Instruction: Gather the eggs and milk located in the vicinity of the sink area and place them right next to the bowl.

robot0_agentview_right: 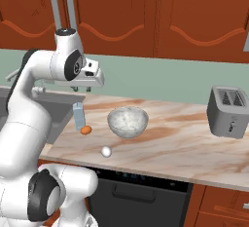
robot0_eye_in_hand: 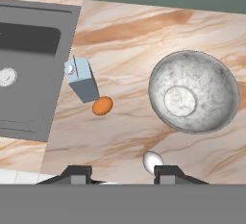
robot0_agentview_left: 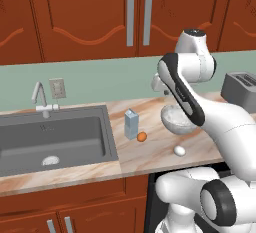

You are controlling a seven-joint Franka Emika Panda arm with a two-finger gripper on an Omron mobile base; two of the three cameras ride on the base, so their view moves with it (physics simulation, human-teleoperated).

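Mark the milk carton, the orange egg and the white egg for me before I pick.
milk carton [robot0_agentview_left: 131, 124]: left base view, on its front face.
orange egg [robot0_agentview_left: 142, 136]: left base view, middle of the shell.
white egg [robot0_agentview_right: 106, 151]: right base view, middle of the shell.

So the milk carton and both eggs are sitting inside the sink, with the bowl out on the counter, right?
Not quite. The milk carton, the orange-brown egg and the white egg all sit on the counter beside the sink, not inside it. The left base view shows this plainly. The bowl is on the counter, as you said.
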